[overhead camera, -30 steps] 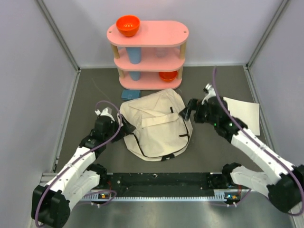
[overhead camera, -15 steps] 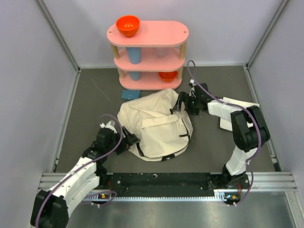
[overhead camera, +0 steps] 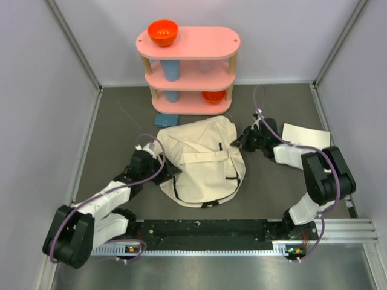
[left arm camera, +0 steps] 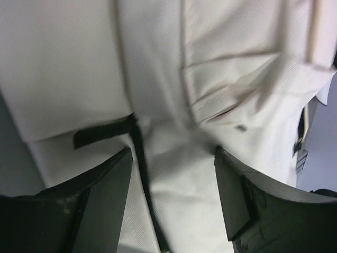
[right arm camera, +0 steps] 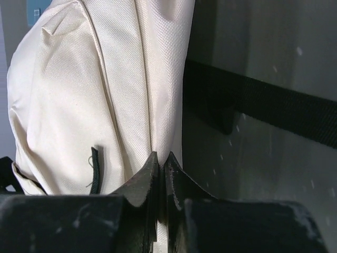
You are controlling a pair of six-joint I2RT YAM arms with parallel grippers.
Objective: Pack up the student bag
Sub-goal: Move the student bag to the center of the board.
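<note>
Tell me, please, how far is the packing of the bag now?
Done: nothing that shows. The bag lies flat with no opening in view, and the bowl and cup stand on the shelf. In hand: the right gripper is shut on the bag's right edge; the left gripper, jaws open, is over its left side by a black strap. Left: open the bag and put things in.

Right gripper [right arm camera: 160,158], jaws wide a second ago, now pinched shut on the right-side seam of the student bag [overhead camera: 199,163]; left gripper [left arm camera: 174,158] has closed in on its left edge, jaws partly narrowed.
</note>
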